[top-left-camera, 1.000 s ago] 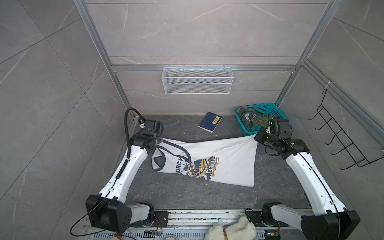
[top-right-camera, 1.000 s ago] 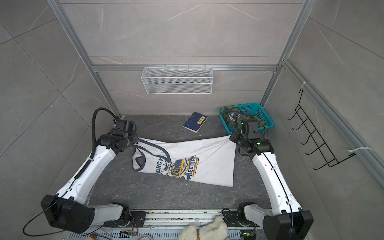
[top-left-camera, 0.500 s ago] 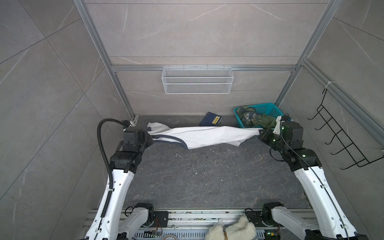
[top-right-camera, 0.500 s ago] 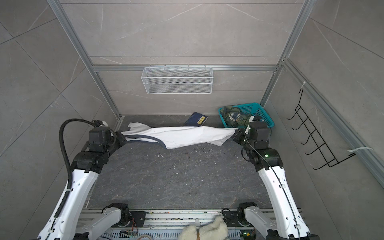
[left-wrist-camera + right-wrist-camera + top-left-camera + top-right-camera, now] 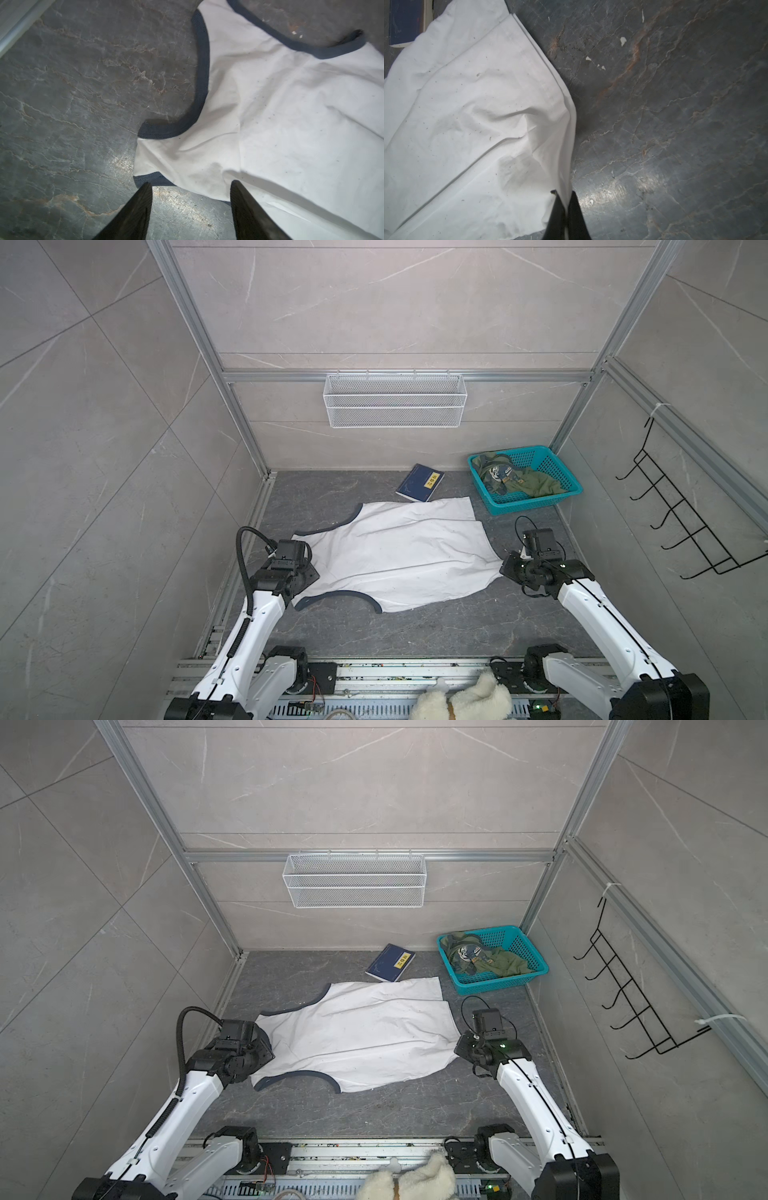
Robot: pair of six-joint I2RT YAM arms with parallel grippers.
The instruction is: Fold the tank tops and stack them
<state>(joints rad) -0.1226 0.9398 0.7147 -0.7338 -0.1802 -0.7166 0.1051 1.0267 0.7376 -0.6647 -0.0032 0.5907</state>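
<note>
The white tank top (image 5: 399,556) lies spread flat on the dark floor in both top views, plain side up, navy-trimmed straps toward the left. My left gripper (image 5: 309,570) is open at the strap end; in the left wrist view its fingertips (image 5: 145,193) straddle the edge of the white tank top (image 5: 270,104). My right gripper (image 5: 505,568) is shut on the hem corner, and the right wrist view shows white cloth (image 5: 467,124) pinched between the jaws of the right gripper (image 5: 564,193). The olive green tank top (image 5: 523,483) lies crumpled in the teal basket (image 5: 536,504).
A navy book (image 5: 420,488) with a yellow label lies at the back, touching the white top's far edge. A white wire basket (image 5: 395,400) hangs on the back wall, a black hook rack (image 5: 681,522) on the right wall. A fluffy white plush (image 5: 461,701) sits at the front rail.
Both arms came forward and down from the back, laying the lifted white top flat with its print underneath. The left gripper opened and let go of the strap; the right stays shut.
</note>
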